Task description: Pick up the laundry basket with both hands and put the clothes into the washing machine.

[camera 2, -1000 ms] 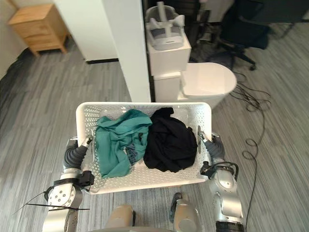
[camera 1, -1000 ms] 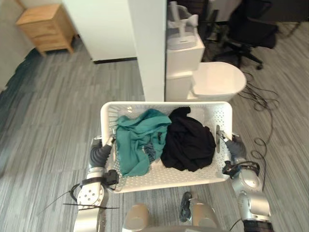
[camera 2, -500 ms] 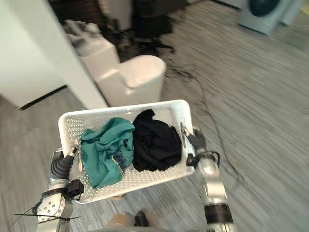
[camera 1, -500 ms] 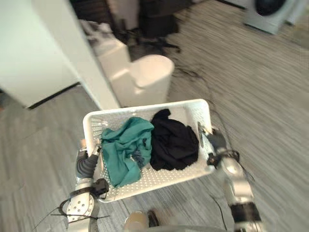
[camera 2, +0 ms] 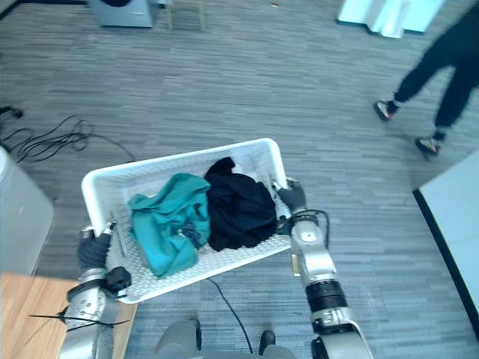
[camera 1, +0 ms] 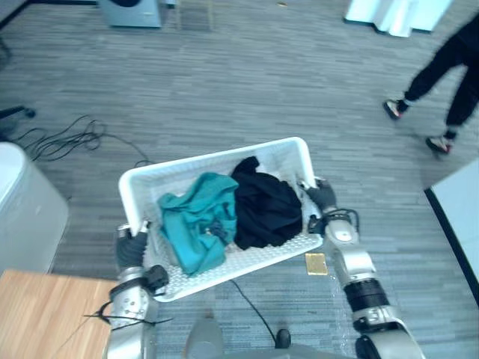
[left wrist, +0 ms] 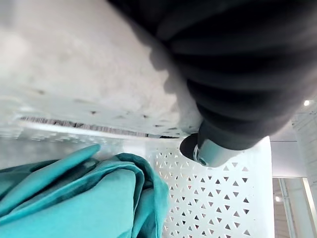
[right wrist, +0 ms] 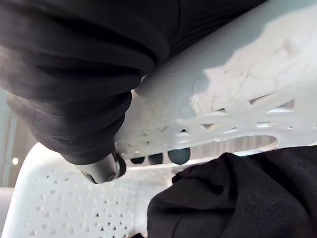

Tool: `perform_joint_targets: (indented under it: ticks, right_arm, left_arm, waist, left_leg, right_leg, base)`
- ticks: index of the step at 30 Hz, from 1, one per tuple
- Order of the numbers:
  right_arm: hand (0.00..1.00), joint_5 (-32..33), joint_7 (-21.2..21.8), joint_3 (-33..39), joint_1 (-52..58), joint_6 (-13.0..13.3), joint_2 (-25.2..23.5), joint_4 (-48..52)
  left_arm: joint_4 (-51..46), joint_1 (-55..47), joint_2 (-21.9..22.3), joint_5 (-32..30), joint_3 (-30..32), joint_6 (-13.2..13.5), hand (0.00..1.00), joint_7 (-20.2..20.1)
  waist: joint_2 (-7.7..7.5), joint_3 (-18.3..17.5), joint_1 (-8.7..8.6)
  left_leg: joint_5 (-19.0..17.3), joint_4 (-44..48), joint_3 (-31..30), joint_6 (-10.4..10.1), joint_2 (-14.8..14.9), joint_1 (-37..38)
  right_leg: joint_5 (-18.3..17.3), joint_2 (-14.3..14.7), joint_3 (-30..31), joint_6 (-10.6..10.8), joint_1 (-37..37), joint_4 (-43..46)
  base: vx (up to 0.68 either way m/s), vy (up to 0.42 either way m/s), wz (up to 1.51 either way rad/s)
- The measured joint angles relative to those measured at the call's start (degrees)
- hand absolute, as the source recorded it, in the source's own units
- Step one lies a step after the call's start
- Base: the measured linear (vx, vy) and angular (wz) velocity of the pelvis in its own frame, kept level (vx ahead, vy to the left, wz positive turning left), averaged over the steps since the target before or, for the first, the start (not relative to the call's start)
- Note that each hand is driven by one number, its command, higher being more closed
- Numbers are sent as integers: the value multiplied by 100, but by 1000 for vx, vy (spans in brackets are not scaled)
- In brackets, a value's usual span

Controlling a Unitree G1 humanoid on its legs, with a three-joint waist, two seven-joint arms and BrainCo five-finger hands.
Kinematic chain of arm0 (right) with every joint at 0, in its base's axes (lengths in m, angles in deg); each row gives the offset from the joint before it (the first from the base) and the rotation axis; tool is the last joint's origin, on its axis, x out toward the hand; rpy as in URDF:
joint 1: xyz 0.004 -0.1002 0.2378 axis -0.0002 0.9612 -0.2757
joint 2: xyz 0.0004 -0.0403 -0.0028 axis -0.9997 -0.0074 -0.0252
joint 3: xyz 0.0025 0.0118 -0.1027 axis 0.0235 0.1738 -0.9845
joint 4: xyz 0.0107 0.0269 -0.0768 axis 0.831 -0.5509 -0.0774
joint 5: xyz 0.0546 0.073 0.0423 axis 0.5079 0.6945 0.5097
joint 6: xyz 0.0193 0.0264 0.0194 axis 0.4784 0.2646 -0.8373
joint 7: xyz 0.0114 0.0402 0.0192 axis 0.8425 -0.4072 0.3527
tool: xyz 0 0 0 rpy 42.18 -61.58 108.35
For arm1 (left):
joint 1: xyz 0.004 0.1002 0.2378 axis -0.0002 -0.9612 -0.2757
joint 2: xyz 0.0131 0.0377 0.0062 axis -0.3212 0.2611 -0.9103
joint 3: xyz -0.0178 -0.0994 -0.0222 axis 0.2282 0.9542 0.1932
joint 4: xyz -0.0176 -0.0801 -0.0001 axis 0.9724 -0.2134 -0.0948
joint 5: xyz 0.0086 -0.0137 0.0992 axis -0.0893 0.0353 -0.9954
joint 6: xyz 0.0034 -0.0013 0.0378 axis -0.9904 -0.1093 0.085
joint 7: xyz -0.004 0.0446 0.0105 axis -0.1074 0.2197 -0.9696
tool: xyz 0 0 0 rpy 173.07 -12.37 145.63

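**While both hands grip the laundry basket (camera 1: pixel 209 159)**

We clamp its left end with our left hand (camera 1: pixel 131 248), thumb (left wrist: pixel 202 151) hooked over the rim. Our right hand (camera 1: pixel 323 197) curls its fingers (right wrist: pixel 156 158) through the right handle. Inside lie a teal garment (camera 1: pixel 196 228) on the left and a black garment (camera 1: pixel 266 209) on the right.

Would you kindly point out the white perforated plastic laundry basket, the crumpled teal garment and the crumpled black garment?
White perforated plastic laundry basket (camera 1: pixel 187 170): left eye view, far wall.
Crumpled teal garment (camera 1: pixel 194 224): left eye view, middle of the heap.
Crumpled black garment (camera 1: pixel 266 209): left eye view, middle of the heap.
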Motion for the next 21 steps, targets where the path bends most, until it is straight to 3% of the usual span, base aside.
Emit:
perform_joint_targets:
  ticks: [1, 2, 3, 5, 6, 7, 8, 9, 10, 11, 12, 14, 15, 16, 17, 18, 19, 20, 21]
  right_arm:
    - [100, -4, -51, 14, -27, 26, -10, 298]
    - [100, -4, -53, 46, -42, 56, 9, 461]
    - [100, -2, -57, 103, -62, 167, 53, 650]
    - [100, 7, -63, 140, 60, 208, -39, 671]
    - [100, 2, -59, 230, 174, 208, -83, 667]
    - [100, -1, -51, 297, 249, 207, -96, 665]
    - [100, -10, -35, 403, 433, 197, -104, 660]
    - [100, -8, -28, 473, 598, 184, -134, 653]
    - [100, -9, -20, 473, 770, 142, -263, 630]
    - [100, -10, -19, 468, 846, 138, -314, 632]
    - [100, -9, -21, 468, 940, 138, -345, 637]
    - [100, -8, -11, 521, 971, 137, -335, 784]
    - [100, -8, 15, 542, 1006, 151, -262, 847]
    - [100, -5, 12, 593, 1037, 153, -226, 848]
    - [100, -2, 11, 642, 1042, 156, -220, 848]
    - [100, -5, 0, 694, 1052, 161, -203, 845]
    - [100, -5, -11, 686, 1150, 164, -226, 846]
    - [100, -5, -17, 711, 1321, 156, -155, 845]
    - [100, -8, -13, 774, 1366, 119, 1, 817]
  left_arm:
    - [-367, -61, -26, -2, -40, 22, 100, 87]
    - [-520, -49, 2, -2, -43, 40, 100, 122]
    - [-720, -30, 75, -4, -89, 123, 100, 175]
    - [-724, -47, -68, -38, -102, 171, 100, 181]
    - [-692, -50, -134, -45, -197, 146, 100, 178]
    - [-629, -48, -189, -45, -287, 140, 100, 178]
    - [-566, -53, -300, -55, -461, 50, 100, 166]
    - [-570, -72, -368, -99, -532, -24, 100, 147]
    - [-568, -166, -448, -161, -524, -121, 100, 122]
    - [-565, -193, -465, -199, -519, -153, 100, 126]
    - [-565, -193, -515, -271, -521, -176, 100, 115]
    - [-568, -156, -534, -268, -522, -164, 100, 42]
    - [-554, -136, -478, -266, -541, -151, 100, -7]
    - [-458, -5, -473, -269, -562, -149, 100, -107]
    - [-324, 136, -464, -272, -562, -144, 100, -148]
    - [46, 432, -468, -292, -536, -130, 100, -168]
    - [318, 588, -471, -320, -522, -124, 100, -185]
    - [559, 641, -380, -350, -601, -142, 100, -215]
    - [678, 645, -221, -402, -694, -190, 100, -220]
  waist:
    - [-108, 23, 129]
    - [-96, -2, 199]
    - [115, 53, 263]
    - [44, 29, 227]
    - [10, 33, 237]
    - [-7, 30, 233]
    - [-72, 30, 183]
    - [-130, 41, 177]
    - [-118, 47, 145]
    - [-86, 32, 101]
    - [-20, -2, 15]
    - [25, -64, -167]
    - [143, -145, -319]
    - [191, -185, -460]
    - [183, -193, -500]
    - [177, -212, -527]
    - [87, -267, -579]
    - [268, -296, -686]
    - [622, -286, -730]
  left_leg:
    - [-196, 865, 16, 52, -59, -682]
    - [-264, 509, 6, 56, -140, -807]
    - [-108, 13, -99, 280, -118, -870]
    - [-436, 216, 61, 411, -211, -712]
    - [-714, 375, 85, 477, -254, -558]
    - [-825, 443, 82, 533, -282, -462]
    - [-1044, 515, 57, 638, -461, -215]
    - [-1223, 453, 41, 721, -596, 85]
    - [-1390, 263, 57, 790, -677, 538]
    - [-1447, 140, 41, 814, -685, 740]
    - [-1474, -196, -38, 811, -686, 1134]
    - [-1449, -815, -263, 764, -652, 1624]
    - [-1365, -1323, -375, 613, -520, 1965]
    - [-1225, -1728, -559, 403, -463, 2348]
    - [-1210, -1808, -673, 374, -463, 2501]
    - [-1240, -1779, -860, 322, -463, 2795]
    - [-1250, -1527, -1026, 305, -473, 2951]
    - [-1241, -934, -1238, 300, -369, 2994]
    - [-957, -37, -1270, 20, -88, 2793]
  right_leg:
    - [-225, -169, 208, 139, 147, -226]
    - [-312, -195, 298, 339, 176, -338]
    - [-401, -116, 380, 482, 262, -315]
    - [-620, -231, 453, 588, 221, 251]
    - [-833, -333, 557, 922, -59, 1248]
    - [-882, -415, 623, 1095, -272, 1955]
    - [-627, -634, 650, 1441, -693, 3295]
    - [-122, -783, 678, 1411, -999, 4113]
    - [60, -854, 731, 1268, -1323, 5043]
    - [-99, -860, 618, 1056, -1483, 5326]
    - [-405, -887, 237, 617, -1808, 5434]
    - [-691, -868, -458, 326, -2353, 4823]
    - [-632, -701, -870, 256, -2554, 3460]
    - [-228, -481, -1114, 342, -2560, 1715]
    - [41, -417, -1110, 363, -2617, 1065]
    - [543, -214, -1009, 327, -2777, 353]
    - [825, -46, -813, 183, -2838, 172]
    - [1573, 141, -435, -176, -2778, 621]
    - [1256, 284, -578, -230, -2771, 1276]
  base:
    - [270, 28, -77]
    - [269, 151, -78]
    - [328, 198, -46]
    - [365, 206, -19]
    - [312, 204, 5]
    - [412, 258, 24]
    - [367, 179, 36]
    - [626, 214, 31]
    - [549, 143, 11]
    - [665, 118, 16]
    - [557, 37, 35]
    - [599, 15, 50]
    - [700, -2, 76]
    - [732, -21, 81]
    - [817, -75, 69]
    - [854, -158, 53]
    - [1071, -217, 73]
    - [888, -173, 69]
    - [875, -139, 36]
